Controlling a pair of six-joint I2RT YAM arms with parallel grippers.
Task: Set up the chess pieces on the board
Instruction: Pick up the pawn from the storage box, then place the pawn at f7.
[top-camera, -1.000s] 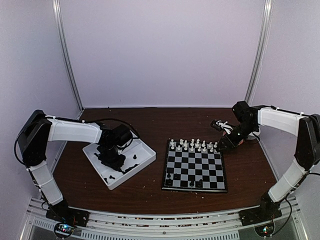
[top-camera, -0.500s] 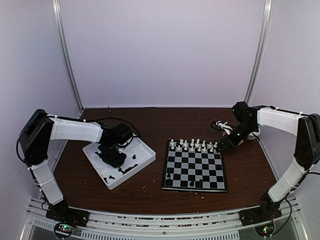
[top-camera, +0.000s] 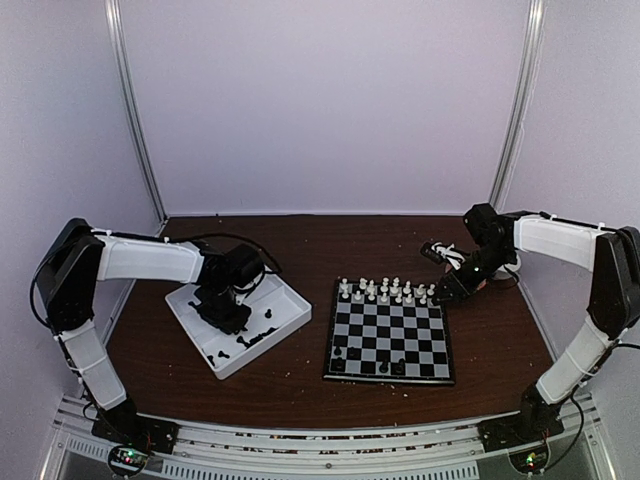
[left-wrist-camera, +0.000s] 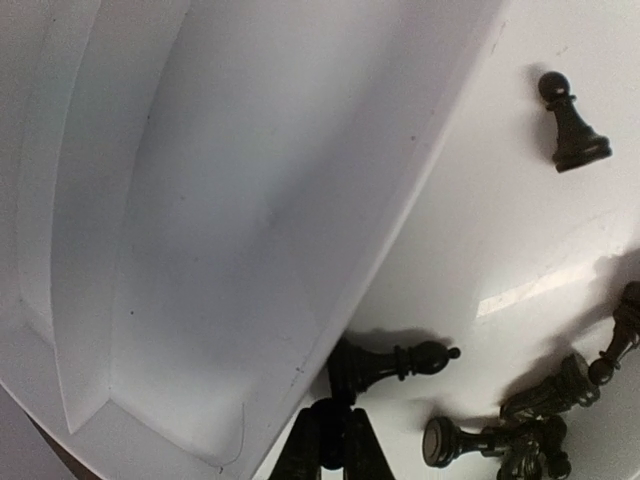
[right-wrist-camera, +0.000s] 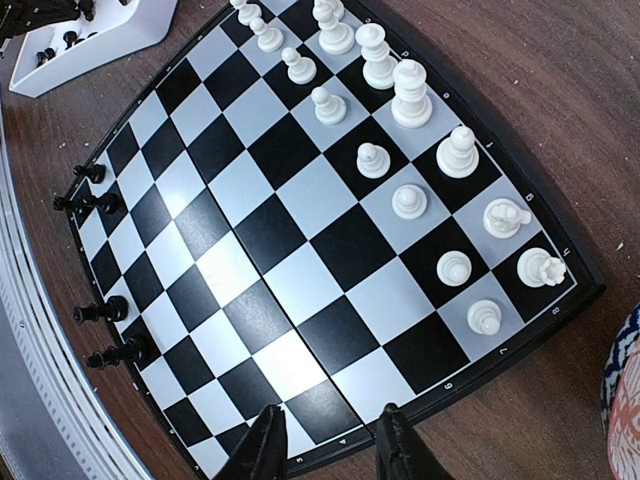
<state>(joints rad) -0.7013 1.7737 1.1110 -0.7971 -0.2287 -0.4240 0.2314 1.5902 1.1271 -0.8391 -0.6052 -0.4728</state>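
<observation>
My left gripper is down inside the white tray. In the left wrist view the left gripper is shut on the round end of a black chess piece, beside the tray's dividing ridge. Another black piece lies touching it, a pawn lies apart, and several more are heaped at the lower right. The board carries white pieces on its far rows and a few black pieces on its near edge. My right gripper hovers open and empty over the board's right rim.
A small black-and-white camera with a cable is mounted on the right arm's wrist. Metal posts stand at the back corners. A patterned cloth shows at the right wrist view's edge.
The left gripper has shut on a black piece in the tray, shifting slightly. The right arm has stayed where it was.
</observation>
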